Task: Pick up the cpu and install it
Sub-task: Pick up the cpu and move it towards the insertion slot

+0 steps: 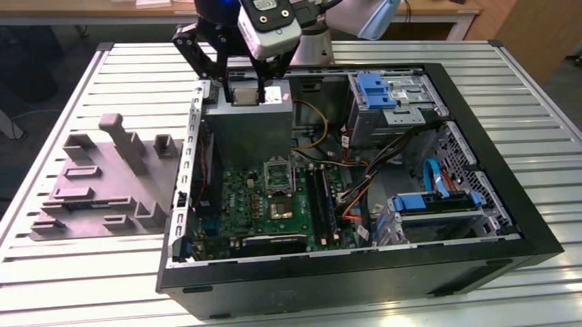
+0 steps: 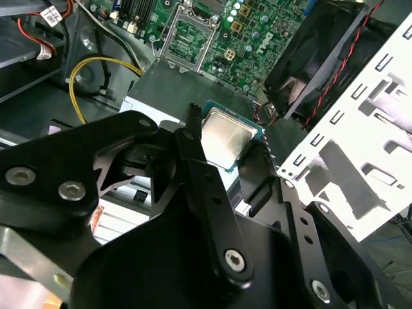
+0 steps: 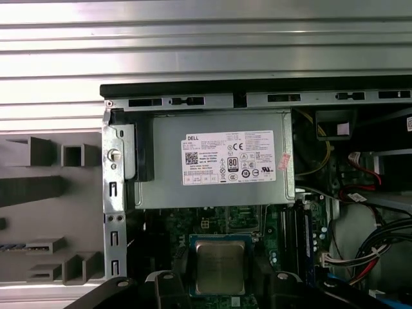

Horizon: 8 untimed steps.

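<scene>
The hand (image 1: 244,95) hangs over the far end of the open computer case (image 1: 509,252), on the side nearer the table's (image 1: 82,272) far edge. Its two black fingers (image 2: 193,138) are closed narrow on opposite edges of the cpu (image 2: 225,136), pale metal top up, as both wrist views show. The chip sits directly above the grey power supply (image 3: 212,193); whether it has left that box's top or rests on it, I cannot tell. The main hazard, as I judge it, is the grip itself. The chip is thin and held only by its rims, so a small tilt or slip could drop it onto the motherboard (image 1: 255,197) or down among the cables. The open cpu socket (image 2: 187,38) lies further in, near the middle of the board, with yellow wires (image 2: 96,71) and a black fan (image 2: 322,58) close to the route. A finger could snag either. A chip that arrives rotated or not level would not seat in the frame, and pressing it there could damage the socket's contacts.
</scene>
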### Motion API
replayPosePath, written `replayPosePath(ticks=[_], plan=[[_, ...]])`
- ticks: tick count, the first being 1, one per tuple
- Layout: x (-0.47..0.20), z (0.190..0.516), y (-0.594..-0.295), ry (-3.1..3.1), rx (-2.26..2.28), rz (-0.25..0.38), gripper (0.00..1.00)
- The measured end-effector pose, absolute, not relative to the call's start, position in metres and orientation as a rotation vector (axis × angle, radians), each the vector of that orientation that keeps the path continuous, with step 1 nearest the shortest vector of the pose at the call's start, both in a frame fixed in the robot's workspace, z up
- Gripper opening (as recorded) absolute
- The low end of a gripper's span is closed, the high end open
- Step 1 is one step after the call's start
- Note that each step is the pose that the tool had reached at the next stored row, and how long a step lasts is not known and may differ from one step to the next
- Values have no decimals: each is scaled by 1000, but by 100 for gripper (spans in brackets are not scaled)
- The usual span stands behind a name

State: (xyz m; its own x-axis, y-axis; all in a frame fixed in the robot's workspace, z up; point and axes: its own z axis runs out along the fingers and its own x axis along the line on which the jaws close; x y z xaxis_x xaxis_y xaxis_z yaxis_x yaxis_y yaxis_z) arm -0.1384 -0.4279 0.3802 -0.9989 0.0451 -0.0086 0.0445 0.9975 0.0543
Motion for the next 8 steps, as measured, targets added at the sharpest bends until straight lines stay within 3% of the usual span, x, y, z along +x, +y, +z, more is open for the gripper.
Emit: replayPosePath(ticks=[8], plan=[[-138,380,-428,3130,70,85,47]])
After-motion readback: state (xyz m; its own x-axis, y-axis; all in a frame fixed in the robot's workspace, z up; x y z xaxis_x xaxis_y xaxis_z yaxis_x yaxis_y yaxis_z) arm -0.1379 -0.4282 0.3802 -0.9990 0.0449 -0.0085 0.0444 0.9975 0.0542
